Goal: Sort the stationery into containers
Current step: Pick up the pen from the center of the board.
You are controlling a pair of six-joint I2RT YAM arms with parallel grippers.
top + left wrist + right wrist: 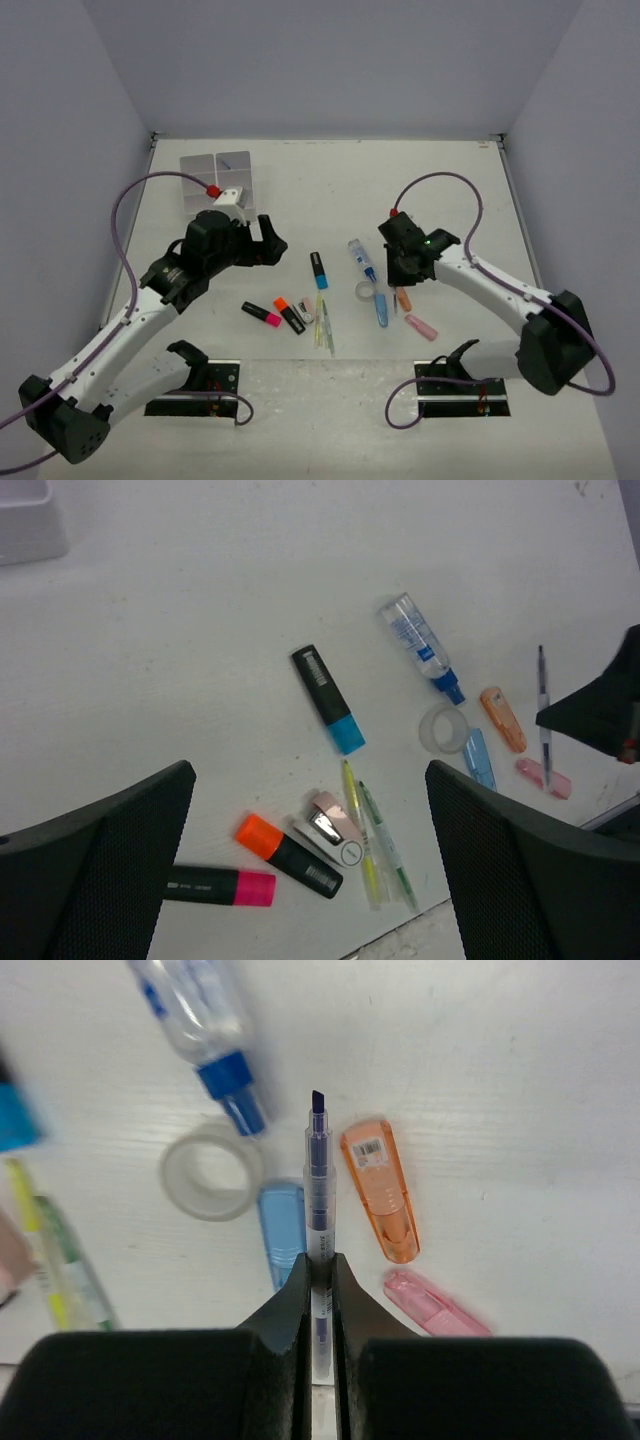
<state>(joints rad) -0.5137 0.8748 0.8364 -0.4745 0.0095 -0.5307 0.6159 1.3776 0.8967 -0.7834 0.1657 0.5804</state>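
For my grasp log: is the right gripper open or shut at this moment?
The right gripper is shut on the thin pen: in the right wrist view, both fingers press against its clear barrel.

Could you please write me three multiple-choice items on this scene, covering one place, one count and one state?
1. Where is the tray? A far left; B near right; C between the arms.
2. How many black highlighters are out? A one; B five; C three.
3. The right gripper is: A wide open; B shut on a pen; C shut on tape.

Answers: 1 A, the top view shows it at the far left. 2 C, one each with a blue, an orange and a pink end. 3 B, its jaws pinch the pen's barrel.
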